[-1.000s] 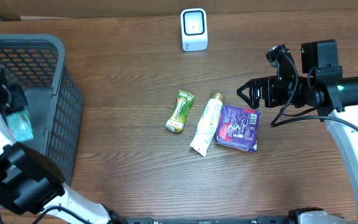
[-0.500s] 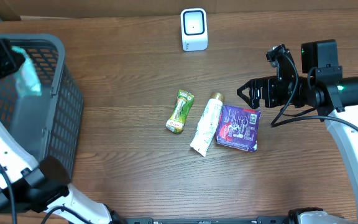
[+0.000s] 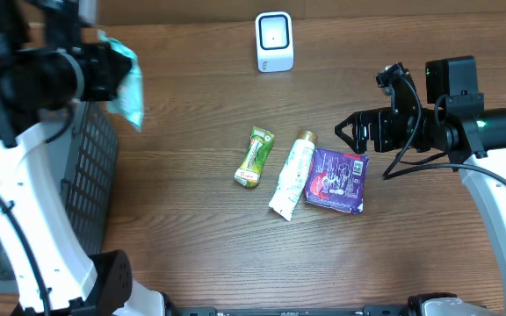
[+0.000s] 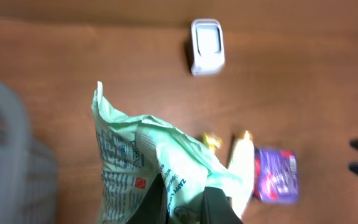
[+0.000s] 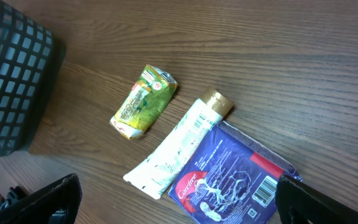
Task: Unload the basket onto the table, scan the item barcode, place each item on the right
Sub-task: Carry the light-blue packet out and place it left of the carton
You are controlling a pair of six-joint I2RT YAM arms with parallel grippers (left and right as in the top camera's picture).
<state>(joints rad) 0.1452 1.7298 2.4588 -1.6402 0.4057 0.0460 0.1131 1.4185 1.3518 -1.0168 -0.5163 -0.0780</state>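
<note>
Right wrist view: flat purple foil packet (image 5: 229, 180) carries white script reading "Carefree" at its 8 o'clock corner, and a barcode (image 5: 263, 190) on a white patch at 4 o'clock, digits too small. Left wrist view: crumpled mint-green plastic bag (image 4: 148, 162) has dark print lines & a small red square, illegible. Small green pouch (image 5: 143, 101) & white tube (image 5: 179, 149): print unreadable.

Left gripper (image 4: 185, 198) pinched closed aloft; right gripper (image 3: 348, 133) spread wide.

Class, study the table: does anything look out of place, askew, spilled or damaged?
Nothing is spilled or broken. The only oddity is the mint-green packet, which is crumpled where the left pincer pinches it and holds it up.
</note>
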